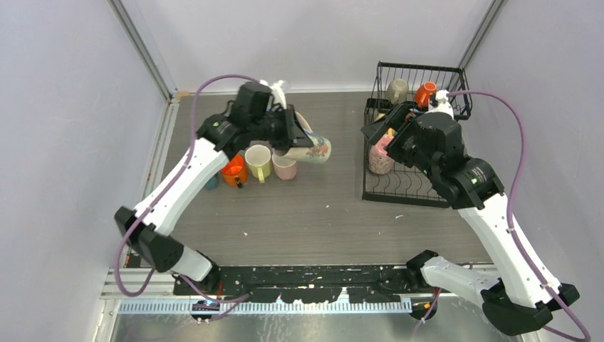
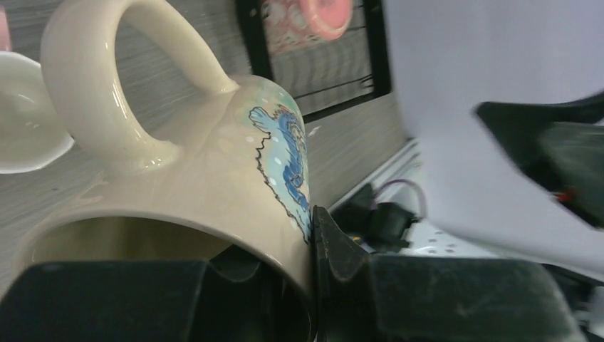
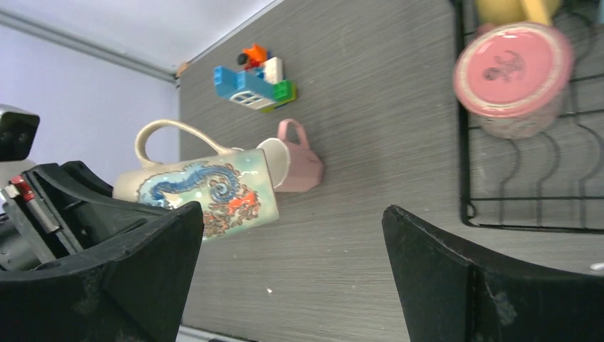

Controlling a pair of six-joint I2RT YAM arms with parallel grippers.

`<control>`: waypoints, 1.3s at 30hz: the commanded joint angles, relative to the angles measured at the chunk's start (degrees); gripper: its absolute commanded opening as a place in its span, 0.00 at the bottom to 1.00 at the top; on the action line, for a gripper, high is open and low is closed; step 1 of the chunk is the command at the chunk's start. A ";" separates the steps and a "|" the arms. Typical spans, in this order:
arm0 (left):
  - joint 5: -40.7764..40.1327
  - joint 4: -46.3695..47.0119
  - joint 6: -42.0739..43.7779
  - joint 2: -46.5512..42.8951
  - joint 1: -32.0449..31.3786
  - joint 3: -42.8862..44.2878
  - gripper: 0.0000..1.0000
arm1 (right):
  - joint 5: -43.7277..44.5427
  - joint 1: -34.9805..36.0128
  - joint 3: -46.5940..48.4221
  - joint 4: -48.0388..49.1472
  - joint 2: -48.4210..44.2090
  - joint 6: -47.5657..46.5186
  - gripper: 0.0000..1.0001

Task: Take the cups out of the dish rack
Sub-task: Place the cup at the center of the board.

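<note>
Left fingers (image 2: 342,263) clamp only the rim of the tilted cream mug (image 1: 317,149); it may slip onto the mugs (image 1: 257,160) at its 8 o'clock. Right fingers (image 3: 434,263) stand apart.

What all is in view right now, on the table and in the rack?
painted mug: one, cream, held sideways by its rim
table mugs: four, yellow, orange, pink, blue, grouped beside the left arm
rack mugs: at least five, beige and orange upper shelf, pink, yellow and blue lower tier
dish rack: one, black wire, far right
toy block house: one, blue-white-green, near far wall
table: one, grey woodgrain
left claw: shut on painted mug
right claw: open, empty, above rack
</note>
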 commanded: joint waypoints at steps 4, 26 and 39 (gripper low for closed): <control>-16.44 -13.96 16.88 11.25 -8.57 16.65 0.00 | 9.65 -0.23 1.73 -6.19 -3.27 -2.50 1.00; -32.62 -29.36 28.62 43.06 -15.04 45.69 0.00 | 11.46 -0.19 -0.41 -12.96 -7.43 -1.78 1.00; -33.74 -31.30 30.28 48.61 -15.08 47.12 0.00 | 10.50 -0.21 -1.50 -13.08 -7.73 -1.81 1.00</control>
